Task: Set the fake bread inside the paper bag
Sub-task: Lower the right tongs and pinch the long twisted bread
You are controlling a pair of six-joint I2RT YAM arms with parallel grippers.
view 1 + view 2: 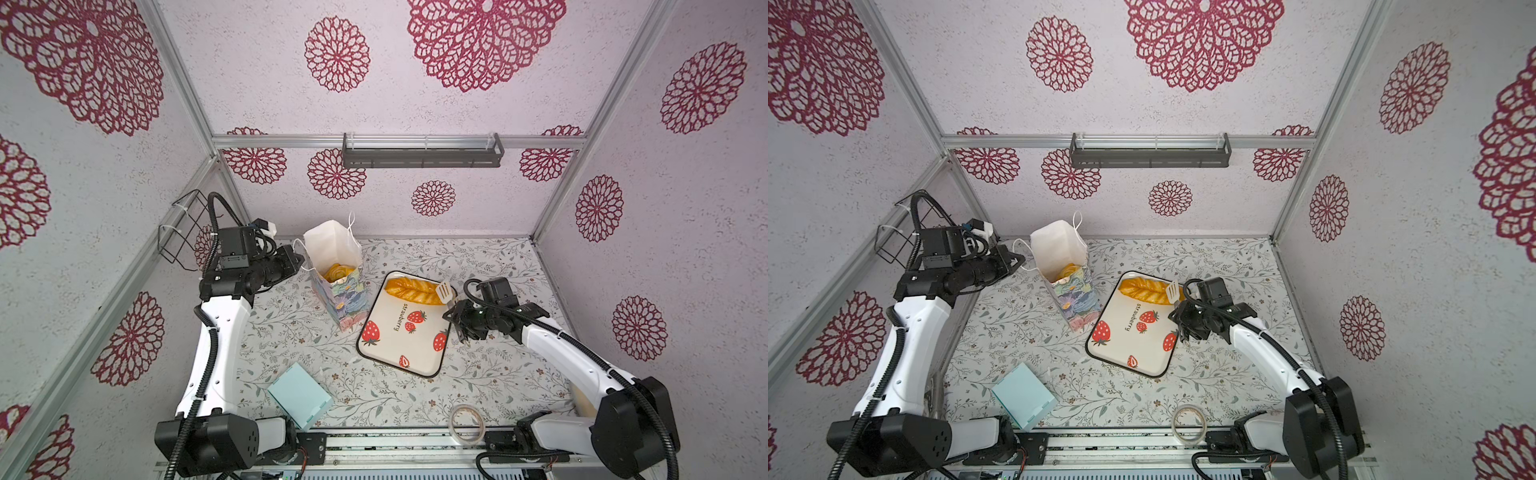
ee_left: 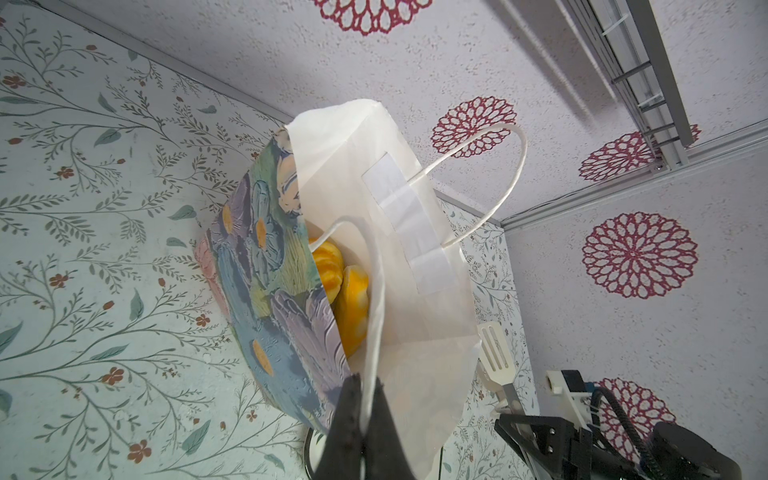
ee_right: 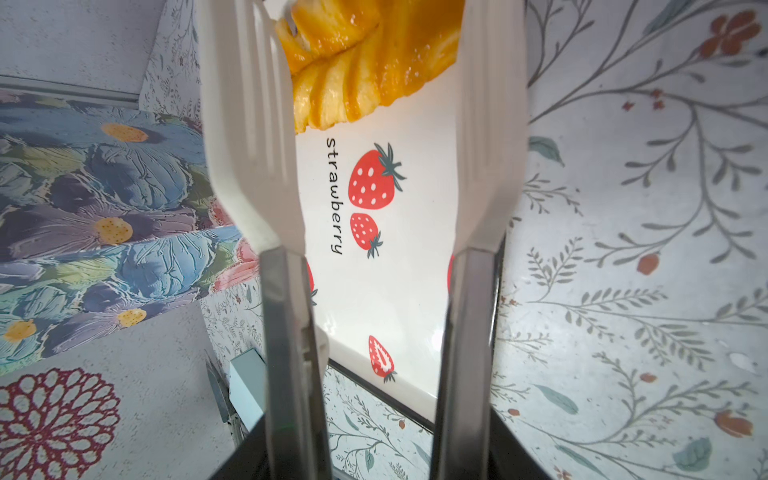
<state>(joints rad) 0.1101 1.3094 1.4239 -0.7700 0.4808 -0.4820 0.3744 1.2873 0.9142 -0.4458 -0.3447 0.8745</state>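
In both top views we see the tall paper bag with painted flowers (image 1: 347, 301) standing on the flowery worktop (image 1: 291, 345). It has shiny orange fake rolls (image 1: 336, 272) inside it, the long golden fake loaf (image 1: 411, 291) lies on the white strawberry tray (image 1: 415, 347) just beside it, and our right hand (image 1: 457, 320) is at the tray's edge. In the left wrist view, our left hand (image 2: 361, 399) is pinched tight on the bag's thin white cord handle (image 2: 376, 291). In the right wrist view, the right hand is clamped on the white and silver tongs (image 3: 249, 145), and their blades stand apart with the loaf's end showing between them.
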